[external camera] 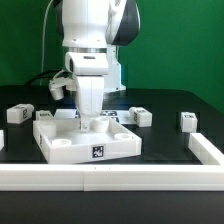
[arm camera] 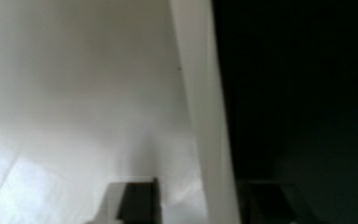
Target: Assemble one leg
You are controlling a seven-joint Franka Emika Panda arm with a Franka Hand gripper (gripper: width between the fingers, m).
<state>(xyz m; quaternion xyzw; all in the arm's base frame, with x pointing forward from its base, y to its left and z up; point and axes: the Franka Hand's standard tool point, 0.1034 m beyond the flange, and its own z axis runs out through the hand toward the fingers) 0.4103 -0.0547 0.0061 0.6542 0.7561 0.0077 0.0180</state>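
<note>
The large flat white panel (external camera: 66, 141) with corner sockets lies at the table's middle front. Small white legs with tags lie around it: one at the exterior view's far left (external camera: 17, 114), one by the panel's far right corner (external camera: 141, 116), one further right (external camera: 187, 121). My gripper (external camera: 88, 121) is low over the panel's far side and holds no leg. In the wrist view (arm camera: 208, 203) one dark finger (arm camera: 142, 203) stands over the panel's white top (arm camera: 78, 110). The other is outside its edge, over the black table. The jaws are apart, astride the edge.
A low white rail (external camera: 110, 178) runs along the table's front and turns up the exterior view's right side (external camera: 206, 149). Another small white part (external camera: 47, 117) lies just behind the panel's far left corner. The robot's base and cables stand behind.
</note>
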